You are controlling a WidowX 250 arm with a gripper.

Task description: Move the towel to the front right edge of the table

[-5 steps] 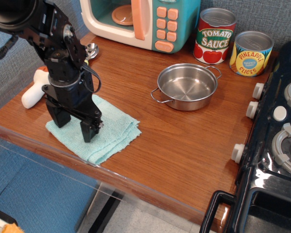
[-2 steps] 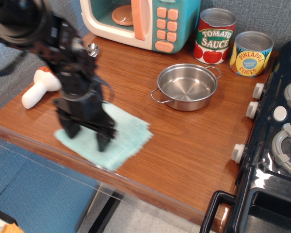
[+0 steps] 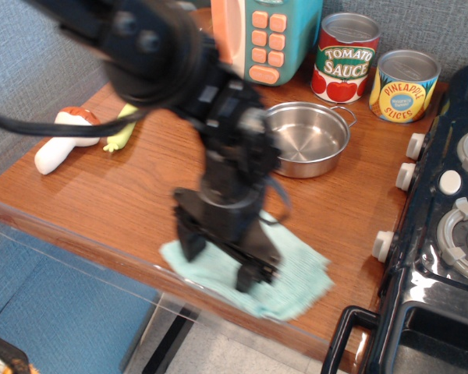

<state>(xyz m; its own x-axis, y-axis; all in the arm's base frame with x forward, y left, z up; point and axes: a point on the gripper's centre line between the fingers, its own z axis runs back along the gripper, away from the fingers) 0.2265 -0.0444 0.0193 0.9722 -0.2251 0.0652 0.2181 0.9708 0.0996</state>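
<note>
Dragged rightward since a second ago, the towel now lies at the bench's front edge near the black stove — close to its goal — with the claw (fingers apart) pressing on it.

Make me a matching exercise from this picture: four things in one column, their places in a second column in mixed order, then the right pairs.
Things
1. towel
2. steel pan
3. pineapple can
4. gripper

Places
A. at the back, right of the tomato sauce can
B. at the table's front edge, near the black stove
C. pressing down on the towel, fingers spread
D. mid-table, in front of the toy microwave

Pairs: 1-B, 2-D, 3-A, 4-C
</note>
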